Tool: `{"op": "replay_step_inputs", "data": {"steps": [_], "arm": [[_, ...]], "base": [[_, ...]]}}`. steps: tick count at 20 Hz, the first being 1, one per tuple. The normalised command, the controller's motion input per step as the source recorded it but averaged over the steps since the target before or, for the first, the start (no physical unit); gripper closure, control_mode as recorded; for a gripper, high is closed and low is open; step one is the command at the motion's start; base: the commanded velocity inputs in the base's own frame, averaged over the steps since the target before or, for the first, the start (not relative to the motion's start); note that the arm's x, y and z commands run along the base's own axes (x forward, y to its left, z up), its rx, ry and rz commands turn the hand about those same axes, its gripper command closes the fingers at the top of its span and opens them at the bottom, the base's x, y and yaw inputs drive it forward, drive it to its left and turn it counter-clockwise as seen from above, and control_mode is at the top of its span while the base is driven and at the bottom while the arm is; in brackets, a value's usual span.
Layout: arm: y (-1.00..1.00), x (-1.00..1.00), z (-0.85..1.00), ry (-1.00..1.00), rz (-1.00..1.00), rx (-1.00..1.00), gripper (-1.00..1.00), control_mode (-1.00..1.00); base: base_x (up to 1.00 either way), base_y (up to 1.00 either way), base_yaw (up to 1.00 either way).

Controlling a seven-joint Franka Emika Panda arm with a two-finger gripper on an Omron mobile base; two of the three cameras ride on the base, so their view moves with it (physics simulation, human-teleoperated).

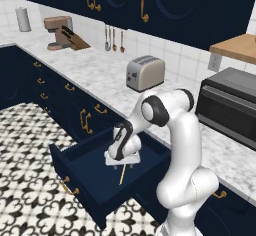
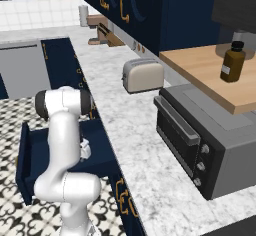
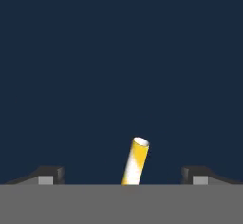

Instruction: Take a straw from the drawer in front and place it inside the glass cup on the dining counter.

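The navy drawer [image 1: 87, 170] stands pulled out under the wall worktop, brass handle [image 1: 69, 187] on its front; it also shows in the right base view [image 2: 29, 155]. My gripper [image 1: 123, 164] reaches down into it, open. The thin yellow straw [image 1: 121, 175] slants out from under the hand onto the drawer floor. In the hand view the straw [image 3: 135, 161] rises between the two wide-apart fingertips [image 3: 47, 175], touching neither, against the dark drawer floor [image 3: 118, 52]. The glass cup and the dining counter are out of view.
On the marble worktop [image 1: 95, 70] stand a toaster [image 1: 145, 72], a black toaster oven [image 1: 230, 102], a knife block [image 1: 75, 39] and a coffee machine [image 1: 57, 30]. A brown bottle [image 2: 232, 62] sits on a wooden shelf. Patterned floor tiles [image 1: 25, 145] lie left of the drawer.
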Motion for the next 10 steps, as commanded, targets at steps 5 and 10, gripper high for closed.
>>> {"op": "replay_step_inputs", "data": {"steps": [5,10], "arm": [[-0.06,-0.33,-0.02,-0.02,-0.04,0.00,-1.00,-1.00],[0.00,0.19,-0.29,0.00,0.00,0.00,1.00,-1.00]], "base": [[0.00,0.00,0.00],[0.00,0.00,0.00]]}}
